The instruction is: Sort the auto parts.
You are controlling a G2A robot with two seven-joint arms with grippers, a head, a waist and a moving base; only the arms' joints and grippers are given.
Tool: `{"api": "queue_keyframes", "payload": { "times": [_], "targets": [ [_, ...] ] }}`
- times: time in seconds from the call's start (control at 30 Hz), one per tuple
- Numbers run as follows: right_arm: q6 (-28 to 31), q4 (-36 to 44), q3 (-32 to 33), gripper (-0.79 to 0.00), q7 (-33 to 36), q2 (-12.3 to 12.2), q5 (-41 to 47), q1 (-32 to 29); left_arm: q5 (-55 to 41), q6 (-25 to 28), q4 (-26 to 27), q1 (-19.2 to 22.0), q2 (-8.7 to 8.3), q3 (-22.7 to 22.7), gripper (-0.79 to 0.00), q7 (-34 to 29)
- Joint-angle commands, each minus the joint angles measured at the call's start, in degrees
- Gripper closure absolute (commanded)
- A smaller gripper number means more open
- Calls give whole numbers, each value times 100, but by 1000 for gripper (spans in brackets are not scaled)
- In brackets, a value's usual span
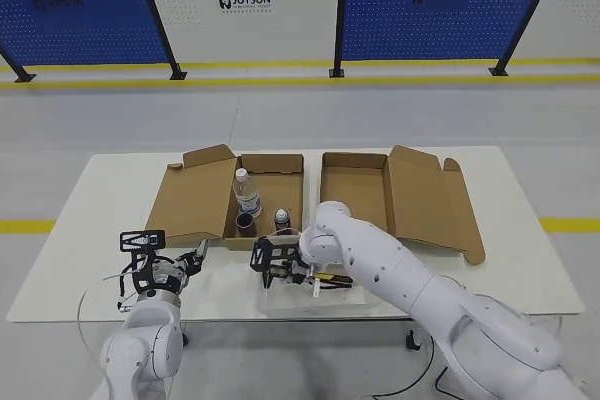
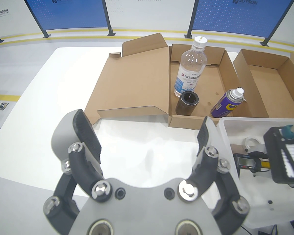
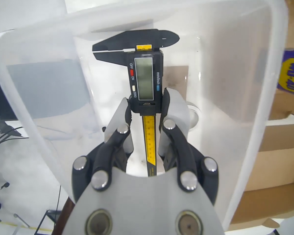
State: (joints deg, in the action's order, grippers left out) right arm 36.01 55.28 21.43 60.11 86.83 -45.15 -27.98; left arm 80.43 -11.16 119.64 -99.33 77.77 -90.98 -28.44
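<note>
Black and yellow, the caliper [image 3: 144, 79] is held by the right gripper [image 3: 147, 105]. The gripper's pads [image 3: 128, 110] are pressed against both sides of the display housing, at the end nearer the wrist. The yellow scale is seen running back between the fingers toward the wrist, and the caliper's black measuring jaws are pointed away from it. Tool and caliper are both placed inside the clear bin [image 3: 161, 3]. Whether the caliper rests on the bin floor or is lifted off it cannot be told. A pale ring [image 3: 193, 113] is seen on the bin floor, just beside one finger.

From the top view, the bin [image 1: 280, 305] is found at the near edge of the table [image 1: 80, 250], just in front of the two cardboard boxes. The right gripper [image 1: 270, 258] is set over the bin's left part, with the caliper [image 1: 332, 280] stretched to the right beneath the arm.

The left gripper [image 2: 142, 121] is held over bare table with its fingers [image 2: 85, 130] spread wide and nothing between them. It is placed in front of the left box [image 2: 132, 81] and to the left of the bin, well apart from the caliper.

Three things are kept in the left box. A clear bottle [image 2: 191, 69] is stood upright and a black cylinder [image 2: 186, 103] is touching its base. A blue spray can [image 2: 226, 103] is leaned near the corner closest to the bin. The right box [image 2: 267, 84] is set just beside the left one.
</note>
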Motion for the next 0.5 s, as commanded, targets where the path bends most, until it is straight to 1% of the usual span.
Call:
{"api": "queue_keyframes", "payload": {
  "times": [0.0,0.1,0.27,0.47],
  "targets": [
    [-113,431,228,0,178,-192,-30,-114,0,0,0,0,0,0,-785,0],
    [-291,1094,612,0,473,-479,-89,-349,0,0,0,0,0,0,-785,0],
    [-642,2300,1433,0,803,-937,-231,-893,0,0,0,0,0,0,-785,0],
    [-1011,3436,2523,0,671,-1338,-332,-1667,0,0,0,0,0,0,-785,0]
  ]
}}
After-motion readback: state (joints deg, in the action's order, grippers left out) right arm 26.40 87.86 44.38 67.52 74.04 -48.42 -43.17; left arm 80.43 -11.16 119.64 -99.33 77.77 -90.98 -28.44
